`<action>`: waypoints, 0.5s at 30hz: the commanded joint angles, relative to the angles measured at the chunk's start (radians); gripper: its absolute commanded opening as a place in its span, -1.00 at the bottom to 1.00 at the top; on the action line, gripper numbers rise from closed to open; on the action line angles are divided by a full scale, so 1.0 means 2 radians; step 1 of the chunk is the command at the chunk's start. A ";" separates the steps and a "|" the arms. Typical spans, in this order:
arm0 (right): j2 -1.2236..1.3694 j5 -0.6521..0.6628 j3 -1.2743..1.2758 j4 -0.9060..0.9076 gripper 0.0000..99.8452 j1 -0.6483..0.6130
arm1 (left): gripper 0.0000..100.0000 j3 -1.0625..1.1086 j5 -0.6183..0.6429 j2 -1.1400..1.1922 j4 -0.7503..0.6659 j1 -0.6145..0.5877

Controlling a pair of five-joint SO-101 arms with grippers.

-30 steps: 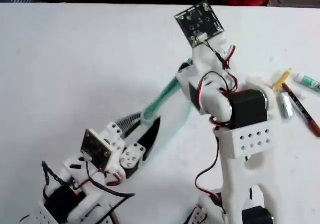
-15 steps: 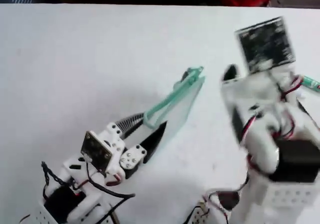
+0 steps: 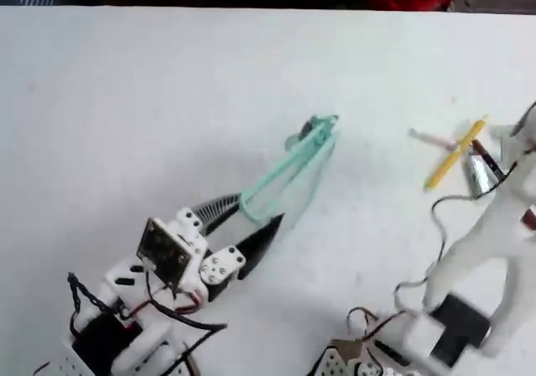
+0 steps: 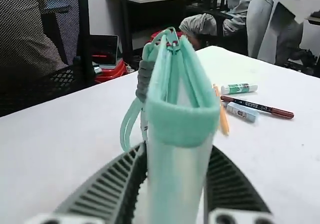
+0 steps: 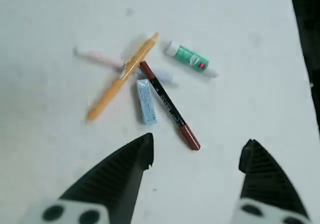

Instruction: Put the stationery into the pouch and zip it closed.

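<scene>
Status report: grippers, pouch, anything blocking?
Left gripper: jaws shut on pouch. Right gripper: jaws open above stationery, loose on table. Nothing blocking the stationery.

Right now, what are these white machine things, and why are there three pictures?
They are two robot arms at a white table. One picture looks down from above; the other two come from little cameras on each arm's wrist. The left gripper is squeezing a mint-green pouch, holding it up on its edge. The right gripper is open and hovers over the stationery: a yellow pen, a dark red pen, a pale blue block, a green-labelled stick and a pale pink pen. These all lie on the table, outside the pouch.
</scene>
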 commanded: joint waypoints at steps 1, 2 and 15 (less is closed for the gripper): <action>0.085 0.003 -0.005 -0.020 -0.45 -0.002 | -0.65 0.021 0.008 0.005 -0.028 -0.030; 0.109 -0.008 -0.005 -0.027 -0.45 -0.009 | -0.67 0.029 0.008 0.005 -0.038 -0.033; 0.339 -0.114 -0.147 -0.105 -0.45 -0.069 | -0.74 0.052 0.005 0.004 -0.060 -0.033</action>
